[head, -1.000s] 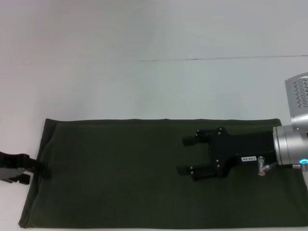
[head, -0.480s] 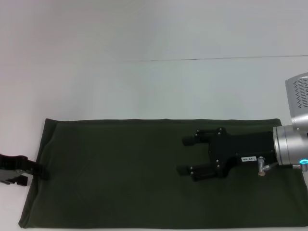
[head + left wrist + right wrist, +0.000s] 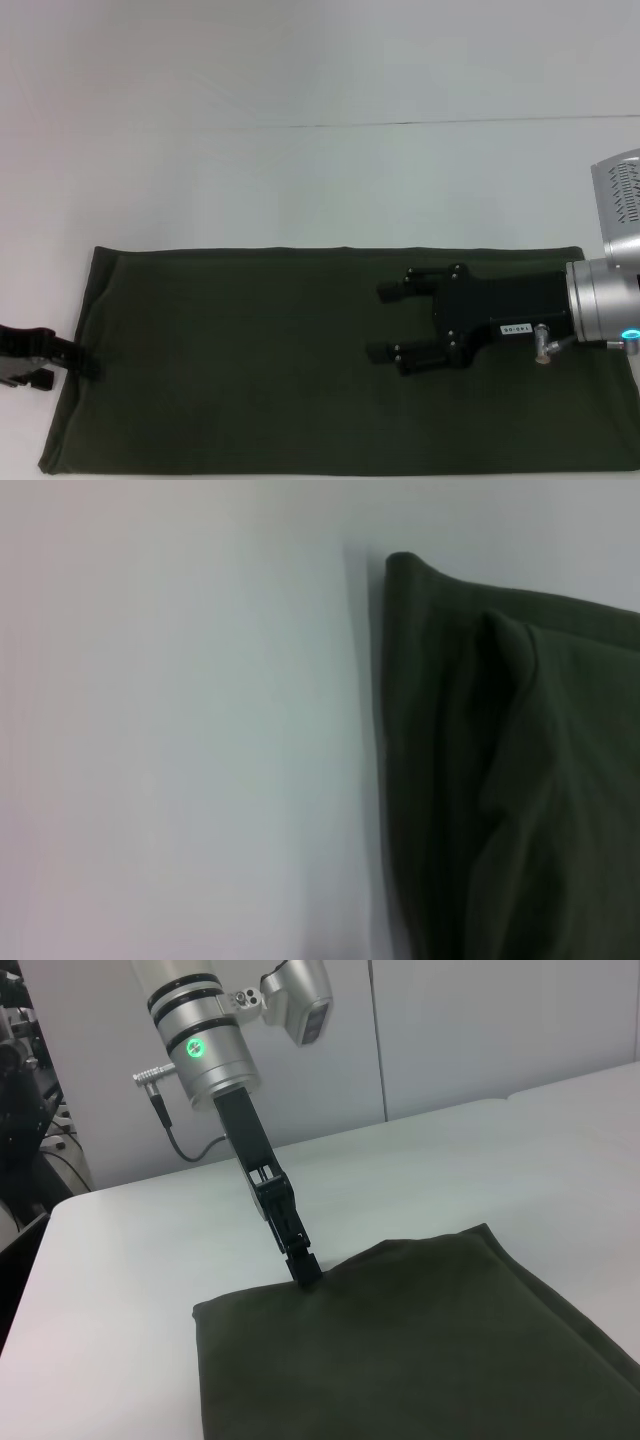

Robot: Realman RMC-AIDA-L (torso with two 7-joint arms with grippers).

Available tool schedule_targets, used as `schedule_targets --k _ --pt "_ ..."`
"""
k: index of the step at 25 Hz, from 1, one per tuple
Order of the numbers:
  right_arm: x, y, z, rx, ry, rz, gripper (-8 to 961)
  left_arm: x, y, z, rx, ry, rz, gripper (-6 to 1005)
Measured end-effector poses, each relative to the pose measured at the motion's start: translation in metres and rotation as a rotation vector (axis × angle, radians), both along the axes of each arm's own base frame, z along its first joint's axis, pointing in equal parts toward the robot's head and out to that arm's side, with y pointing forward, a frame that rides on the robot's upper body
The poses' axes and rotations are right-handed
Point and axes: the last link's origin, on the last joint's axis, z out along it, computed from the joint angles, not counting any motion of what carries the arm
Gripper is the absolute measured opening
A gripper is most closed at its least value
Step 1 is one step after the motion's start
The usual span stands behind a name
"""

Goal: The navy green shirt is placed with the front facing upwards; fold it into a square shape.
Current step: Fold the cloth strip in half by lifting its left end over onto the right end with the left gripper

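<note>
colour: dark olive cloth, plain side up, no print showing
shirt: the navy green shirt (image 3: 250,360) lies on the white desk (image 3: 300,180) already folded into a long band, sleeves tucked away; its far long edge is straight, its near long edge runs along the bottom of the head view
shirt left end: layered fold edges visible in the left wrist view (image 3: 500,780), a small ridge near the corner
left gripper: left gripper (image 3: 75,355) at the shirt's left short edge, about halfway along it, tips touching the cloth; the right wrist view shows the left gripper (image 3: 305,1268) coming down steeply onto that edge
left fingers: look pinched together on the shirt edge, thin closed tip in the right wrist view; judged to be gripping the hem
right gripper: right gripper (image 3: 385,322) above the shirt's right half, pointing toward the shirt's left end
right fingers: spread apart, holding nothing; can't tell if they press on the cloth or hover just over it
change: over the last second the left gripper has slid a little outward from the shirt's left end and slightly toward its near edge; the shirt's outline is about the same, the right gripper has not moved
meaning: judged start of the crosswise fold, left end gets lifted over toward the right gripper's side to shorten the band to a square
risk: grip may catch only the top layer, so the layers could separate on the lift
</note>
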Motion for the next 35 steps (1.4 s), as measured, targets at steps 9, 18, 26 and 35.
schedule_targets --k 9,18,26,35 --pt "-0.001 0.000 0.000 -0.004 0.003 0.003 857 0.004 0.001 -0.005 -0.020 -0.023 -0.002 623" --pt "-0.002 -0.001 0.000 -0.008 0.006 0.007 857 0.004 -0.001 -0.009 -0.031 -0.042 0.010 612" --pt "-0.002 0.000 0.002 -0.005 0.004 0.004 857 0.012 -0.001 -0.019 -0.046 -0.111 0.013 602" --pt "-0.002 0.000 0.002 -0.009 0.007 0.002 857 0.018 0.002 -0.025 -0.061 -0.121 0.003 590"
